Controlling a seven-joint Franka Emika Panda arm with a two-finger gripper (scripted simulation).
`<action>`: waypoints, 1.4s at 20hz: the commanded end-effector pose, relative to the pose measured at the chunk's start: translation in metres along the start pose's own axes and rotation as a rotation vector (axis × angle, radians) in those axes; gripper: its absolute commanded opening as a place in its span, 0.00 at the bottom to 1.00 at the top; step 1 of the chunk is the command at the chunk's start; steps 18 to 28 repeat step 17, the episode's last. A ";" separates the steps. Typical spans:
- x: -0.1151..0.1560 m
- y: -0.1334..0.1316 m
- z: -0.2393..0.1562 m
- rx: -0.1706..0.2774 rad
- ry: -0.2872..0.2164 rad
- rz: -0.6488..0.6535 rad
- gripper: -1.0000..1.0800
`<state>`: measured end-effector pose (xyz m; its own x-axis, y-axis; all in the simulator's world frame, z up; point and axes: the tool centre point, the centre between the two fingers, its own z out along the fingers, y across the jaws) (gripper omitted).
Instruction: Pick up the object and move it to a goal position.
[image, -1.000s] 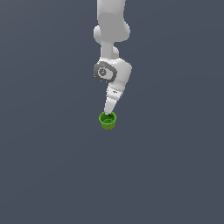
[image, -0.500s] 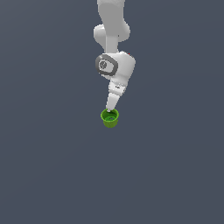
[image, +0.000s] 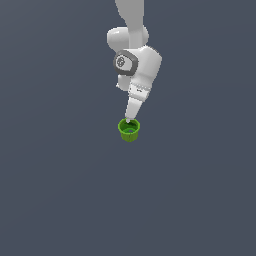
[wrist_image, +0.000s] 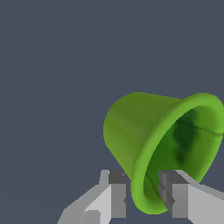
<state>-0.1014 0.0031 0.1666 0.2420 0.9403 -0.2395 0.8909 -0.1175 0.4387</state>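
Note:
The object is a small bright green cup (image: 129, 131) with a darker green inside, hanging under the white arm in the exterior view. My gripper (image: 131, 120) points down at the cup's back rim and is shut on it. In the wrist view the cup (wrist_image: 140, 131) fills the lower right of the frame, tilted, with its mouth turned toward the camera. The gripper (wrist_image: 143, 199) holds the rim wall, one grey finger (wrist_image: 117, 194) outside the cup and the other finger (wrist_image: 176, 197) inside its mouth.
Only a plain dark grey-blue surface (image: 60, 190) surrounds the arm and cup. No goal marker or other object shows in either view.
The arm's wrist has swung toward the exterior view's right, and the cup has shifted slightly right and up with the gripper.

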 end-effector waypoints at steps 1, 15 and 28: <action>0.002 0.007 -0.012 -0.001 0.001 0.000 0.00; 0.008 0.031 -0.051 -0.003 -0.001 0.001 0.00; 0.009 0.032 -0.052 -0.004 -0.001 0.001 0.00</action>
